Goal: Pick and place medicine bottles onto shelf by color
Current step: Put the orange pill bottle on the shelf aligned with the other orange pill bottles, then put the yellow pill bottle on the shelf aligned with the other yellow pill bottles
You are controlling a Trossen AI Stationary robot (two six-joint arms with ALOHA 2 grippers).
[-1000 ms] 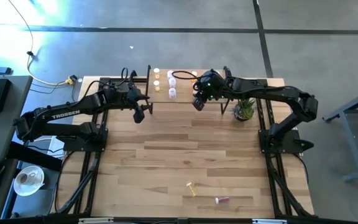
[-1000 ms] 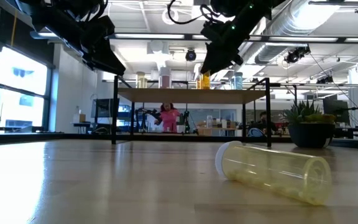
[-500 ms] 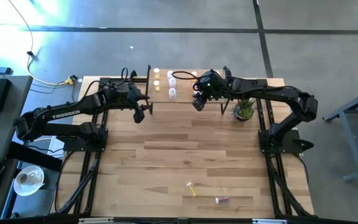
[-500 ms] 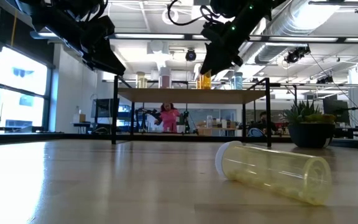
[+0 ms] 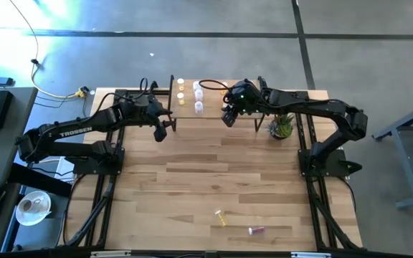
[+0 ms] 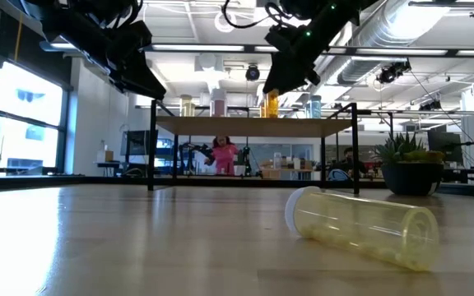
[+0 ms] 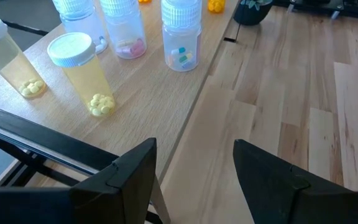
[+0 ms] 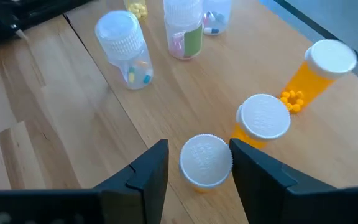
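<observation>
Standing upright on the shelf (image 8: 185,93), the white-capped orange bottle (image 8: 206,160) sits directly between the right gripper's (image 8: 199,168) fingers, which are spread to either side of its cap and seem clear of it, so the placing looks done or nearly so. Two more orange bottles (image 8: 263,121) stand just beside it, one touching or nearly touching, while clear bottles (image 8: 124,50) with mixed pills stand farther along the shelf top and the yellow bottles (image 7: 82,71) are grouped at the shelf's far end, as the left wrist view shows. To finish this step well, the right gripper should lift straight up with the fingers kept spread, since any sideways drift would knock the bottle into its orange neighbours; I judge the close packing the main risk. In the high view the left gripper (image 5: 160,131) hovers just off the shelf's left edge, fingers parted and holding nothing. A yellow bottle (image 6: 360,227) lies on its side on the counter (image 5: 192,186) near the front, with a pinkish-red bottle (image 5: 255,230) close by it, both well apart from the shelf. A small potted plant (image 5: 281,127) stands beside the shelf's right end.
</observation>
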